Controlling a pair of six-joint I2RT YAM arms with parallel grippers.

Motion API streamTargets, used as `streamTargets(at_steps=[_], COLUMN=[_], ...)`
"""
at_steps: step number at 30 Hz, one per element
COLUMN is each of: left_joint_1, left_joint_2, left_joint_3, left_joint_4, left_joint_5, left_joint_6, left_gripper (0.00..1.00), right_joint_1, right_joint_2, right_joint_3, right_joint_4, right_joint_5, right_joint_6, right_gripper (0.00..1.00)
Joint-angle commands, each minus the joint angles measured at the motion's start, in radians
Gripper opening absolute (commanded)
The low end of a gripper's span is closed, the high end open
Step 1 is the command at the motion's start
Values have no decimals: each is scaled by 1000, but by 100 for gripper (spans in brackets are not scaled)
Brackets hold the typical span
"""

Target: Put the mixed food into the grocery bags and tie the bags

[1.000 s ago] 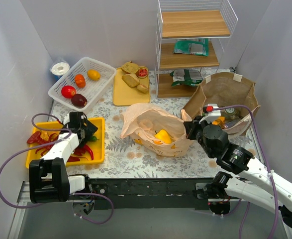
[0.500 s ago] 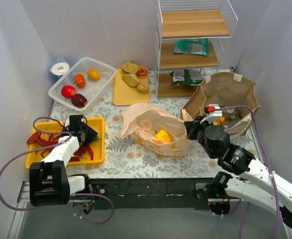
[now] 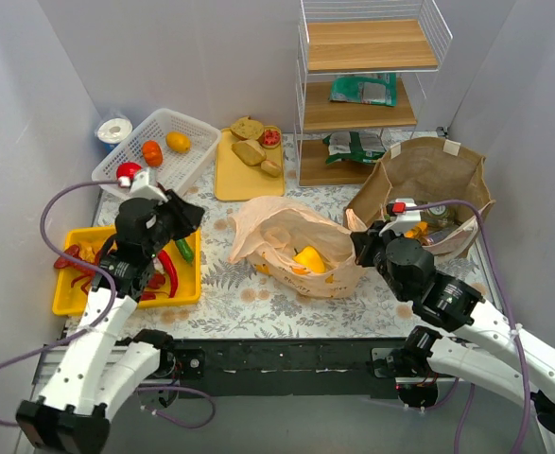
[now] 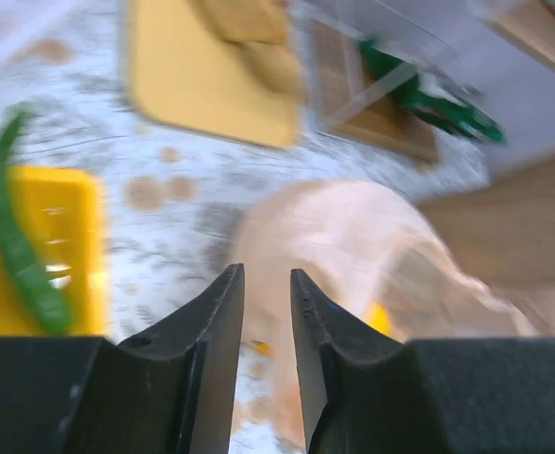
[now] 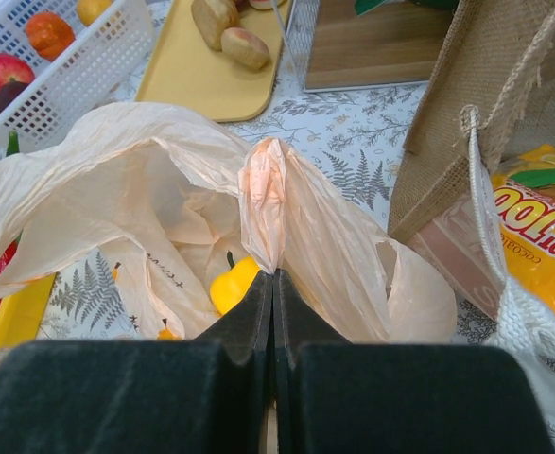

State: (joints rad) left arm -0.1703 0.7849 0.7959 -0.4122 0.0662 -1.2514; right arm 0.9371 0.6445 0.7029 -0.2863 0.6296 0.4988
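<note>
Yellow pepper [image 3: 308, 258] is in the peach bag [image 3: 258, 225]; nothing is tied yet. Right claw [image 5: 273, 279] pinches that bag. Left claw [image 4: 265, 284] is slightly apart, empty.

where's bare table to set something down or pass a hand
Free: the floral cloth between the yellow plastic tray and the crinkly peach plastic bag; also between that bag, the yellow cutting board and the wire shelf rack. Crowded: the right claw pinching the bag beside the brown woven bag.

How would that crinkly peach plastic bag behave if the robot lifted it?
Probably floppy: the crinkly peach plastic bag folds where the right jaws pinch it. It would likely sag under the yellow pepper inside. Its thin film may tear.
</note>
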Motion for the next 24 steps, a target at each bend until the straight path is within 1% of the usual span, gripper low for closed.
streamTargets(at_steps=[1, 3, 4, 6, 7, 8, 10, 11, 15, 16, 19, 22, 24], left_joint_1=[-333, -427, -514, -599, -677, -716, -806, -830, -893, -894, -890, -859, -859], left_joint_2=[115, 170, 195, 266, 287, 339, 388, 407, 461, 462, 484, 505, 504], left_joint_3=[146, 216, 233, 252, 253, 250, 247, 241, 188, 148, 94, 68, 101], left_joint_4=[-36, -28, -24, 21, 42, 61, 105, 125, 251, 274, 343, 355, 314], left_joint_5=[-167, -233, -250, -291, -299, -305, -333, -332, -307, -281, -270, -247, -278], left_joint_6=[3, -26, -75, -140, -172, -230, -282, -331, -425, -445, -494, -497, -436], left_gripper=[28, 29, 31, 34, 34, 35, 35, 35, 35, 35, 36, 36, 37], right_joint_1=[0, 0, 0, 0, 0, 0, -1, 0, 0, 0, 0, 0, 0], right_joint_2=[18, 20, 20, 21, 21, 21, 29, 32, 32, 29, 23, 14, 9], right_joint_3=[24, 30, 32, 33, 35, 36, 46, 49, 52, 50, 46, 43, 43], right_joint_4=[10, 3, 1, -1, -2, -4, -13, -16, -22, -24, -25, -27, -31], right_joint_5=[30, 21, 19, 22, 25, 28, 33, 33, 32, 32, 32, 28, 28], right_joint_6=[12, 14, 15, 17, 15, 18, 17, 17, 17, 18, 20, 23, 24], right_gripper=[1, 1, 1, 1, 1, 1, 1, 1, 1, 1, 1, 1, 1])
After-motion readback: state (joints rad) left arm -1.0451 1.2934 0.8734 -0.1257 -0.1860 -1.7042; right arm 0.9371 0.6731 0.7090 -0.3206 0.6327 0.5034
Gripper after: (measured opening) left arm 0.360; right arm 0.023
